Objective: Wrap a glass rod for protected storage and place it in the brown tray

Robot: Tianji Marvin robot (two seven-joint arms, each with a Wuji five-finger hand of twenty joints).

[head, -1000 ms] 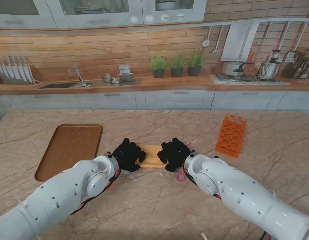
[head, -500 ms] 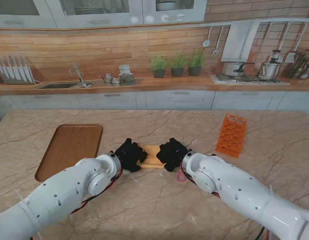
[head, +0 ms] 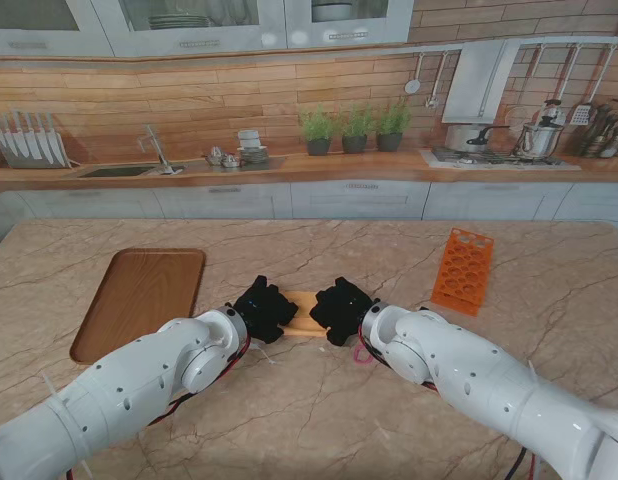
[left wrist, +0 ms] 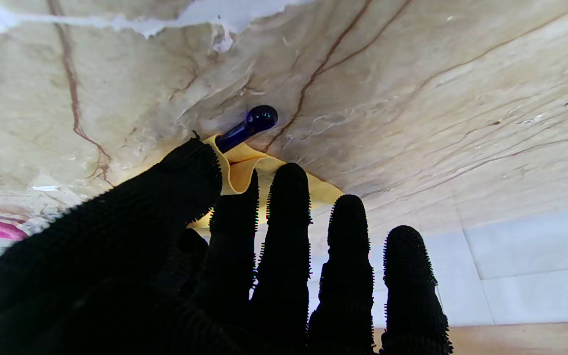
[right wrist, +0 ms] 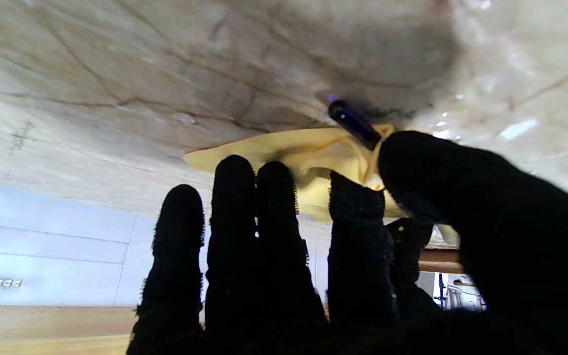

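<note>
A yellow cloth (head: 303,313) lies on the marble table between my two black-gloved hands. A dark blue glass rod is folded into it. One rounded end of the rod (left wrist: 253,124) sticks out past the cloth (left wrist: 244,170) in the left wrist view. The other end (right wrist: 352,123) shows in the right wrist view. My left hand (head: 262,308) pinches the cloth's left edge between thumb and forefinger, and my right hand (head: 339,308) pinches the right edge (right wrist: 284,148) the same way. The brown tray (head: 139,298) sits to the left, apart from both hands.
An orange rack (head: 461,270) with holes lies on the table at the right. A pink elastic band (head: 361,354) rests by my right wrist. Beyond the table's far edge runs a kitchen counter with a sink and potted plants.
Both hands have stayed almost in place, and the yellow cloth still shows between them.
</note>
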